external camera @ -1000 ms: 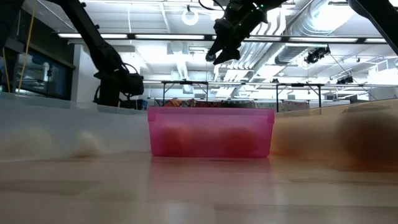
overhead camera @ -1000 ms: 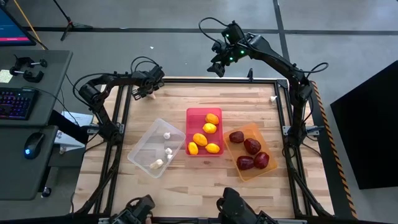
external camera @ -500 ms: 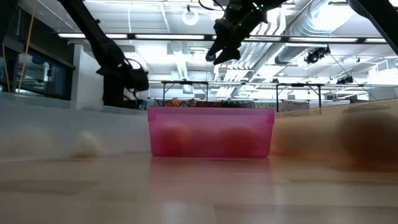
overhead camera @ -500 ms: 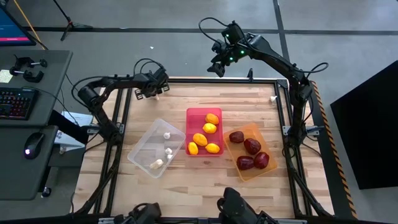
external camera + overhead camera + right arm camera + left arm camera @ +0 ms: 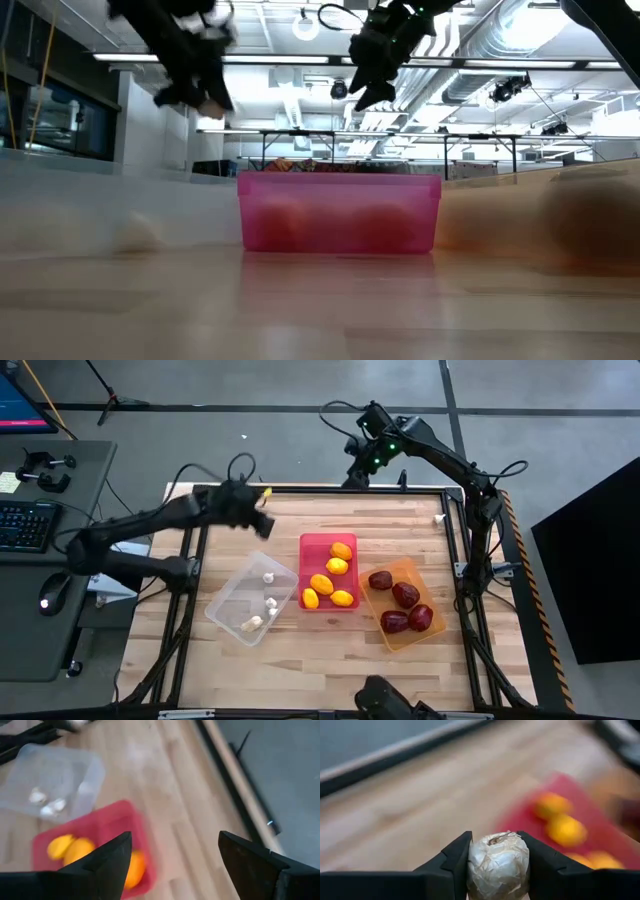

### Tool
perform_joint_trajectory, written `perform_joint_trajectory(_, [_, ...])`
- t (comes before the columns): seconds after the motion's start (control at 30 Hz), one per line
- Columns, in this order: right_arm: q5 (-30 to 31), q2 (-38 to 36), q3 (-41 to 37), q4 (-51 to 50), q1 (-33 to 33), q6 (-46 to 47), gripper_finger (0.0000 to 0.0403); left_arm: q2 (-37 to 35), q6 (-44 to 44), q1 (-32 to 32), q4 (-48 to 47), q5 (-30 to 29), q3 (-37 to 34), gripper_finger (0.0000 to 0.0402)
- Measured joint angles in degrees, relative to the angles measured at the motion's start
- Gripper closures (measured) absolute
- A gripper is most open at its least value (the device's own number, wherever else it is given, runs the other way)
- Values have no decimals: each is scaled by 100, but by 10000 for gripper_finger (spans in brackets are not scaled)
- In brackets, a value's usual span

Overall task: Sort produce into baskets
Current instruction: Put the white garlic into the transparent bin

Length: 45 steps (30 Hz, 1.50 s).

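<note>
My left gripper (image 5: 262,523) is above the table's far left part, beyond the clear basket (image 5: 232,610). It is shut on a whitish garlic bulb (image 5: 498,865). The clear basket holds several garlic bulbs (image 5: 268,577). The red-pink basket (image 5: 313,542) holds several yellow-orange lemons (image 5: 322,584). The orange basket (image 5: 432,598) holds several dark red fruits (image 5: 405,595). My right gripper (image 5: 172,855) is open and empty, high above the table's far edge (image 5: 357,475). My left gripper pinches the garlic bulb by its two opposite sides (image 5: 476,866) between its two fingers (image 5: 454,865). The bulb's papery top faces forward past the fingertips. The bulb is lifted clear of the table.
The three baskets stand side by side in the table's middle. Bare wooden tabletop (image 5: 400,525) lies beyond them, and more (image 5: 300,665) lies in front of them. A black frame (image 5: 300,490) runs around the table. A desk with a keyboard (image 5: 25,525) stands off to the left.
My left gripper has swung from the table's far left corner toward the table's middle and the baskets, rising as it goes, now shut on the garlic bulb. My right gripper has turned a little above the far edge.
</note>
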Motion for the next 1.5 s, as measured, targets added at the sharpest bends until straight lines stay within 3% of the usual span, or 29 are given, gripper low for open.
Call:
perform_joint_trajectory(0.2, [-449, 2, 0, -832, 281, 178, 116, -804, -414, -1998, -477, 263, -267, 267])
perform_joint_trajectory(0.43, [-201, 2, 0, -1375, 1073, 938, 116, -679, -1108, -3586, -721, 20, -978, 266])
perform_joint_trajectory(0.67, [1272, 2, 0, -2443, 2074, 2345, 116, -514, -676, -4019, -465, -27, -1429, 239])
perform_joint_trajectory(0.83, [2139, -164, -133, -2380, 2911, 3324, 116, -523, -456, -4014, -395, 0, -1467, 205])
perform_joint_trajectory(1.0, [3410, -151, -324, -2378, 3558, 4159, 116, -555, -459, -4068, -348, 121, -1465, 176])
perform_joint_trajectory(1.1, [3924, -325, -922, -2385, 3660, 4734, 116, -562, -567, -4150, -317, -12, -1465, 168])
perform_joint_trajectory(1.27, [3958, -1387, -2839, -2322, 3274, 5705, 116, -593, -808, -4340, -305, -220, -1465, 167])
perform_joint_trajectory(1.5, [4197, -3518, -5466, -1174, 1772, 7663, 116, -614, -1170, -4495, -111, -720, -1465, 167])
